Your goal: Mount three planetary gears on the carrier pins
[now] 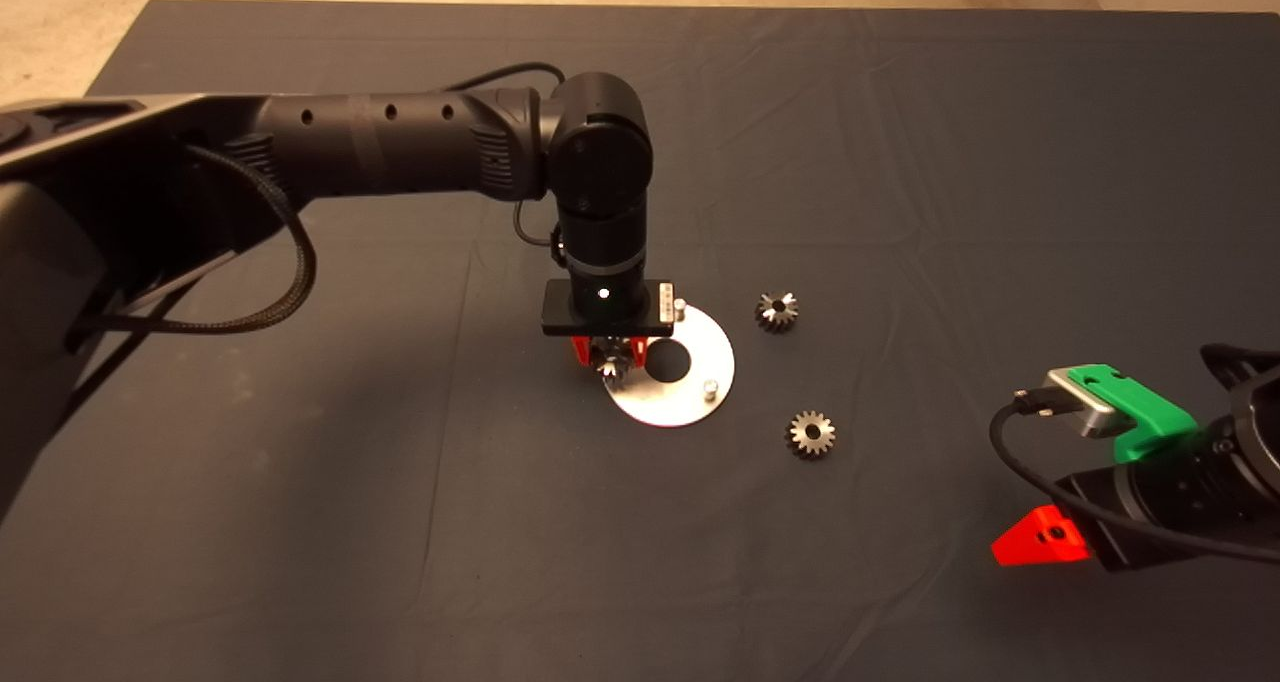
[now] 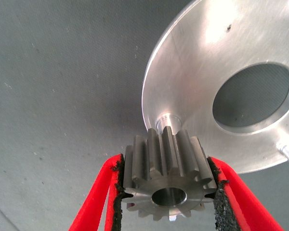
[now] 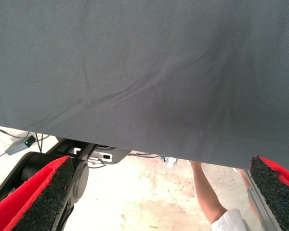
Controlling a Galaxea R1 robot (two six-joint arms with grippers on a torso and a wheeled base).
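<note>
The silver carrier disc [image 1: 700, 382] lies mid-mat, with one pin [image 1: 679, 309] at its far edge and one [image 1: 709, 388] at its near right. My left gripper [image 1: 610, 357] stands over the disc's left edge, shut on a planetary gear [image 2: 166, 171]. In the left wrist view the gear hangs just above the third pin [image 2: 167, 119] on the disc [image 2: 202, 67]. Two more gears lie on the mat right of the disc, one farther [image 1: 776, 310], one nearer [image 1: 811, 433]. My right gripper [image 1: 1040, 540] waits open at the lower right.
The dark mat [image 1: 400, 512] covers the table. In the right wrist view, the mat's edge [image 3: 135, 144], floor cables and a person's leg [image 3: 209, 197] show beyond it.
</note>
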